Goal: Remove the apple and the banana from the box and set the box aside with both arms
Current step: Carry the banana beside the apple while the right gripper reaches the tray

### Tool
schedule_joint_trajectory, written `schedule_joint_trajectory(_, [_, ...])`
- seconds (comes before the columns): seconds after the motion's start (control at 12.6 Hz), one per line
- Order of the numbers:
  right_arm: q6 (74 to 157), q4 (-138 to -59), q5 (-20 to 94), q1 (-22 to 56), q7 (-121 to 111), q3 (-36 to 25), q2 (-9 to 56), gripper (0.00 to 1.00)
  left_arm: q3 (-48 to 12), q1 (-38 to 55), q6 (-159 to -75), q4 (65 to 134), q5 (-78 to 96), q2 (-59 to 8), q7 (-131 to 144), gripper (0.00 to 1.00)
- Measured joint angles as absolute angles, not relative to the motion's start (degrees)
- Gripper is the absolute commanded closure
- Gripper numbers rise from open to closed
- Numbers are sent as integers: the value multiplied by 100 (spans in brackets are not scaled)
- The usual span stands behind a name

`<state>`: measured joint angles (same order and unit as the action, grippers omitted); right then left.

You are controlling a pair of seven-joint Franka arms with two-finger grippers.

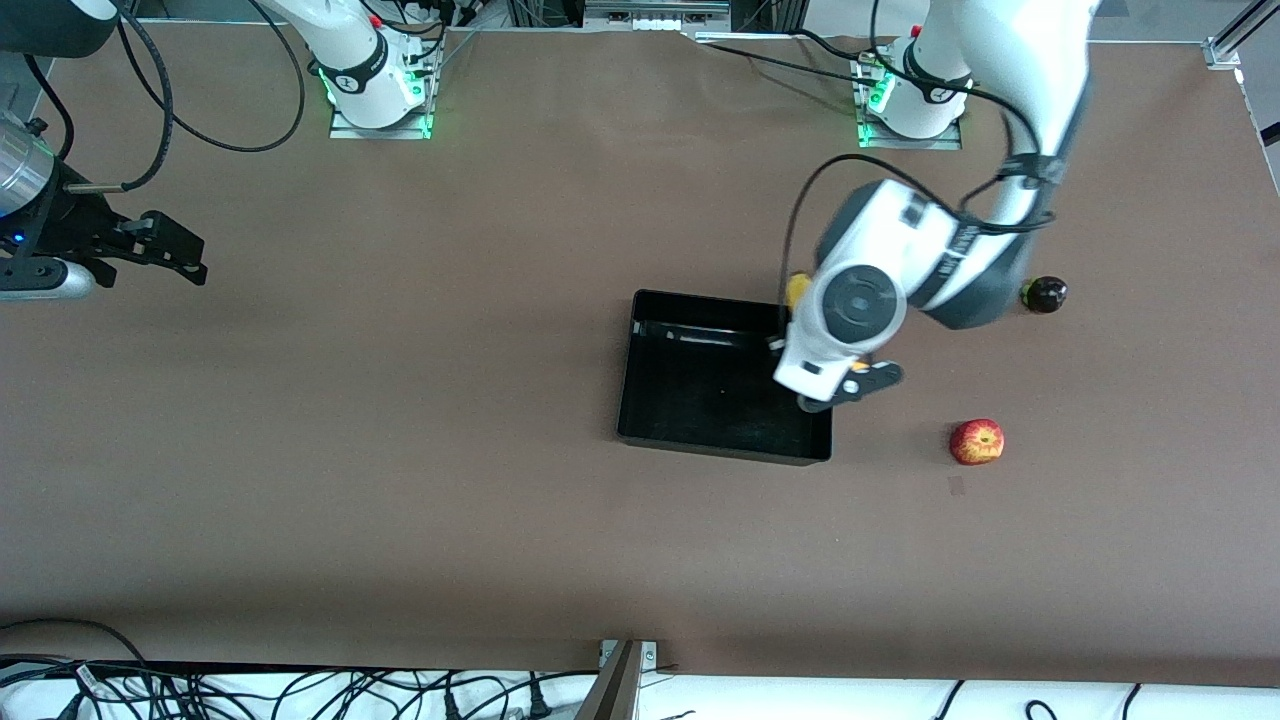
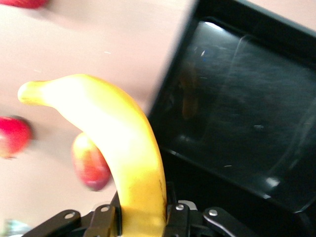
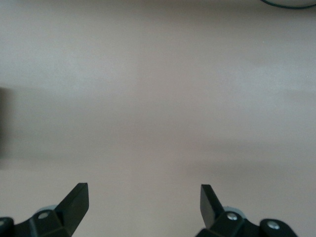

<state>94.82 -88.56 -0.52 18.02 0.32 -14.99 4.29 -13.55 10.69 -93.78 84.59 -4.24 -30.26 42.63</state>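
Left end effector [image 1: 850, 385] right of centre in the front view, hanging over the black tray's [image 1: 700, 420] edge toward the left arm's end of the worktop [image 1: 400, 500], mostly masked there by the arm's own wrist. Only a sliver of yellow banana [image 1: 797, 290] peeking out above that wrist. Over to the left wrist view for the full story: end effector [image 2: 143, 219] clenched on the banana [image 2: 123, 153] at the bottom of the frame, fruit curving up toward upper left, tray [image 2: 237, 98] filling the right half. Also in that view, a red-yellow fruit [image 2: 90, 165] just past the banana, blurred.

Apple [image 1: 977, 441] on the worktop, lower right of the tray in the front view, well apart from it. Dark round fruit [image 1: 1043, 294] upper right of the wrist.

Right end effector [image 1: 165, 250] at the front view's left edge, waiting. Right wrist view: fingers [image 3: 74, 202] spread wide, released, bare worktop [image 3: 158, 98] under them.
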Motion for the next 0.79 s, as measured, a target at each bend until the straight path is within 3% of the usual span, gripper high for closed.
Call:
schedule_joint_trajectory(0.47, [9485, -8857, 4, 1978, 18, -1422, 446, 0, -1284, -1116, -9348, 8214, -918, -3063, 838, 100])
schedule_joint_trajectory(0.79, [9480, -8923, -51, 2558, 19, -1387, 1025, 0, -1034, -1694, -11023, 8234, -990, -3709, -159, 100])
